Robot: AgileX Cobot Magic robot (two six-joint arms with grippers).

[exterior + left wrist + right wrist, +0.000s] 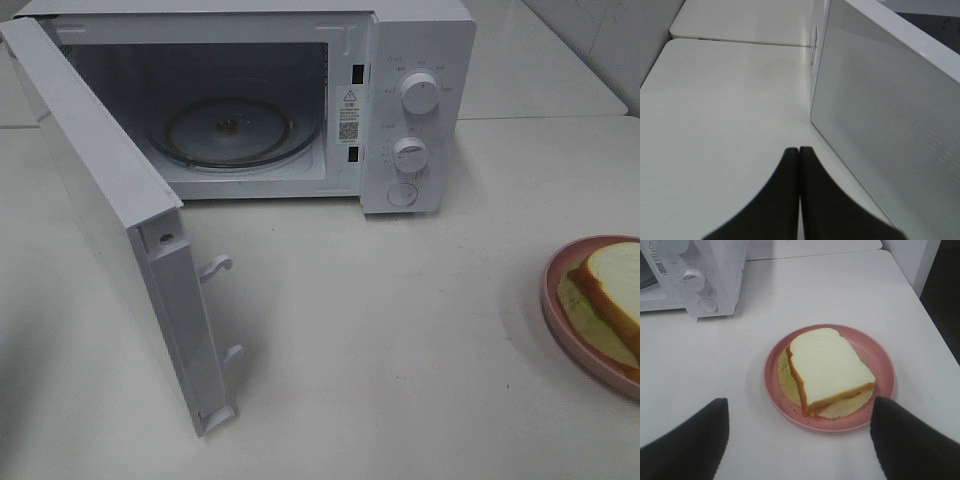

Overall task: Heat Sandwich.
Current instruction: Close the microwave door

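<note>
The sandwich [827, 371], white bread with tan crusts and pale yellow-green filling, lies on a round pink plate [880, 357] on the white table; the high view cuts both off at its right edge, sandwich [612, 290] on plate [560, 300]. My right gripper [799, 410] stands open, its dark fingers [695, 440] spread wide on the near side of the plate, touching nothing. My left gripper [799, 152] is shut, fingertips pressed together with nothing between them, close beside the outer face of the open microwave door [890, 125]. Neither gripper shows in the high view.
A white microwave [415, 100] stands at the back with its door [110, 200] swung wide open to the left. A glass turntable [230, 130] sits inside the cavity. Two knobs [420, 92] and a button are on its right panel. The table edge [920, 305] runs past the plate.
</note>
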